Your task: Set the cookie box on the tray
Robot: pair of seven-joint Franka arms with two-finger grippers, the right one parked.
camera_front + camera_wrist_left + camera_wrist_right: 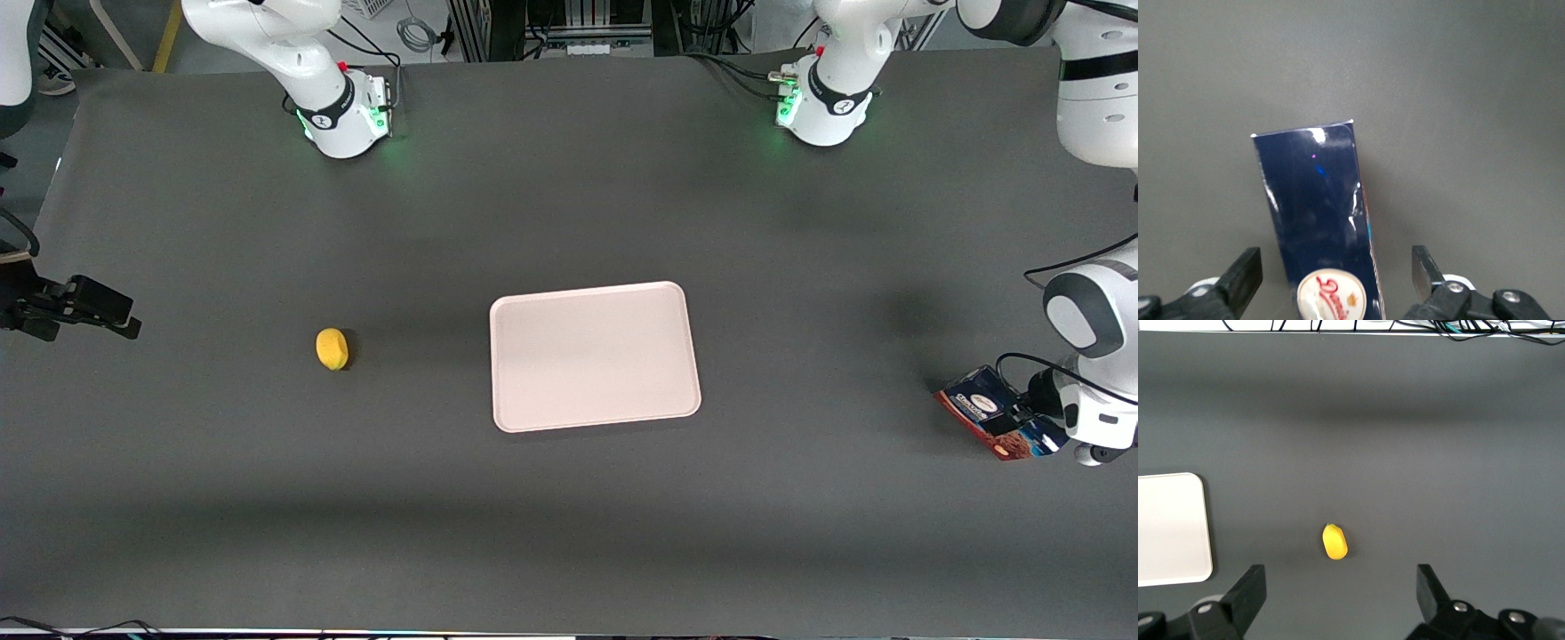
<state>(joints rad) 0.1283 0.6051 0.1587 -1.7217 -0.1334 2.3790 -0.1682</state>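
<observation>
my gripper (1331,270) over cookie box (1317,207) near working arm's end of surface (800,267), jaws spread wide either side, not touching; tray (594,356) mid-surface, well apart

You have a wide dark grey surface (569,533) carrying three loose things. The tray (594,356), pale pinkish-white with rounded corners, lies flat near the middle. At the tray's nine o'clock in the front view, toward the parked arm's end, sits a small yellow lump (332,348), well apart from it. At the tray's three o'clock, near the working arm's end, lies the cookie box (987,412), dark blue with a red-brown side. The gripper (1337,270) sits over that box, fingers spread on either side.
</observation>
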